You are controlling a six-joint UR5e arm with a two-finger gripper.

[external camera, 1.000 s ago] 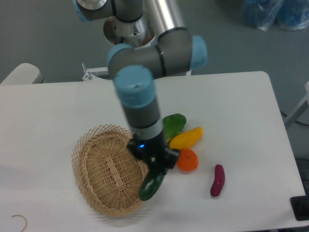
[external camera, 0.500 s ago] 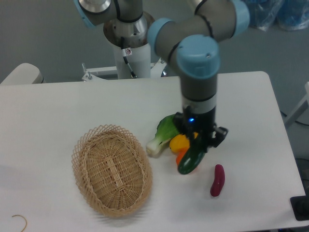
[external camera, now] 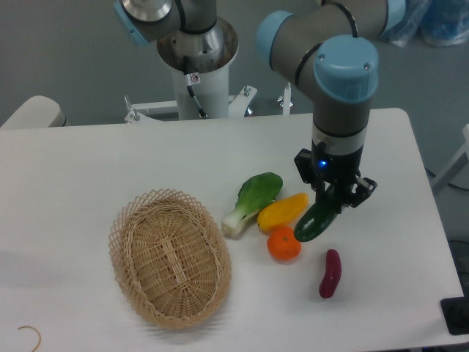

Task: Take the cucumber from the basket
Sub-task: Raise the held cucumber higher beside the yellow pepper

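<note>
The big basket [external camera: 170, 267] is sitting with nothing in it. The gripper [external camera: 331, 199] is squeezing the cucumber [external camera: 316, 220], which is hanging tilted above the table, well away from the basket. Keeping a tight squeeze should be stopping it slipping onto the orange ball [external camera: 283, 243].

One oval tan woven wicker basket [external camera: 168, 268], one dark green glossy cucumber [external camera: 314, 221] between the jaws, one leafy green-and-white bok choy [external camera: 253, 202], one yellow elongated vegetable [external camera: 282, 210], one round orange fruit [external camera: 283, 243], one small purple eggplant-like vegetable [external camera: 330, 273]
</note>
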